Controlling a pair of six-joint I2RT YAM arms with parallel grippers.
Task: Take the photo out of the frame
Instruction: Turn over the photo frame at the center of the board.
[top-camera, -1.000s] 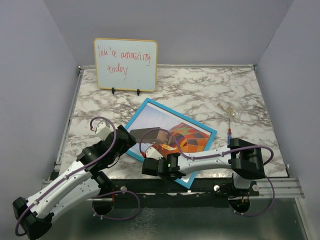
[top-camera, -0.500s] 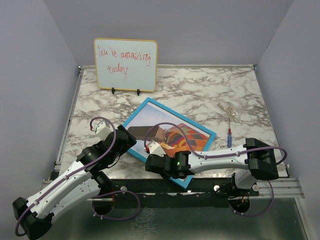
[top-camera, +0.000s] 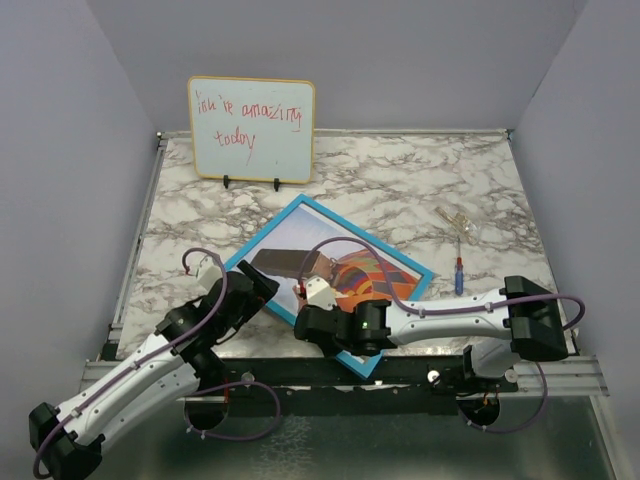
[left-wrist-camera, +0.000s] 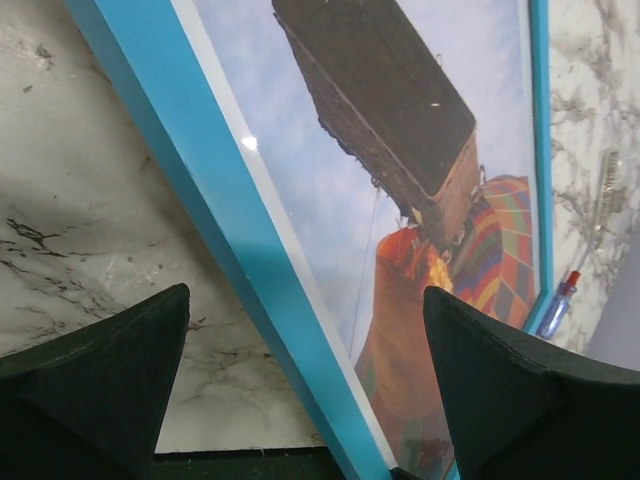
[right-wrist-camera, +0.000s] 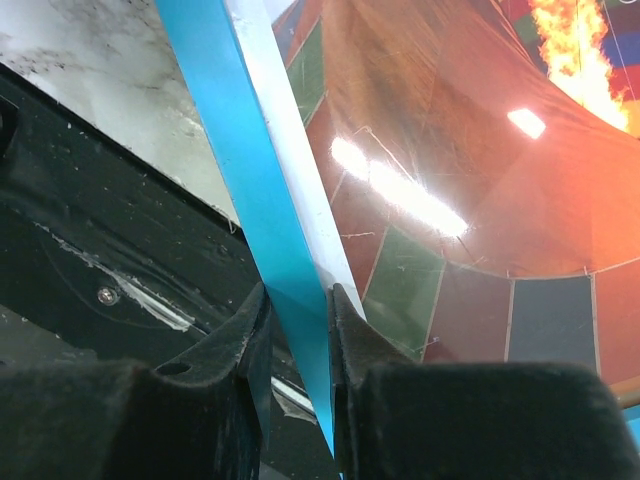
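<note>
The frame (top-camera: 365, 233) lies skewed on the marble desk (top-camera: 400, 180) with its glass side up. Its nearest corner reaches past the desk's near edge, over the black base strip. The photo (top-camera: 340, 265) sits inside it, showing the striped balloon and brown basket against pale sky.

The right gripper (top-camera: 303, 322) has its jaws pinching the frame's near-left rim. In the right wrist view the right gripper (right-wrist-camera: 297, 300) closes on the blue strip of the frame (right-wrist-camera: 240, 150), one finger on each side. The outer finger (right-wrist-camera: 215, 380) is over the dark strip beyond the desk. The inner finger is over the white border beside the photo (right-wrist-camera: 450, 150). Ahead of these jaws the rim runs straight away, with glare spots on the glass to its right.

The left gripper (top-camera: 265, 283) hangs over the same rim, farther along toward the frame's left corner. Its jaws are spread wide and touch nothing. In the left wrist view the left gripper (left-wrist-camera: 305, 292) straddles the frame (left-wrist-camera: 200, 170). One finger (left-wrist-camera: 120, 350) is above bare desk (left-wrist-camera: 70, 200), the other above the photo (left-wrist-camera: 300, 180).

Beyond the left jaws and past the frame's far rim lie a small screwdriver (left-wrist-camera: 557, 305) and a clear plastic piece (left-wrist-camera: 605, 195). A whiteboard (top-camera: 251, 128) with red handwriting stands at the back, well apart from both jaws.
</note>
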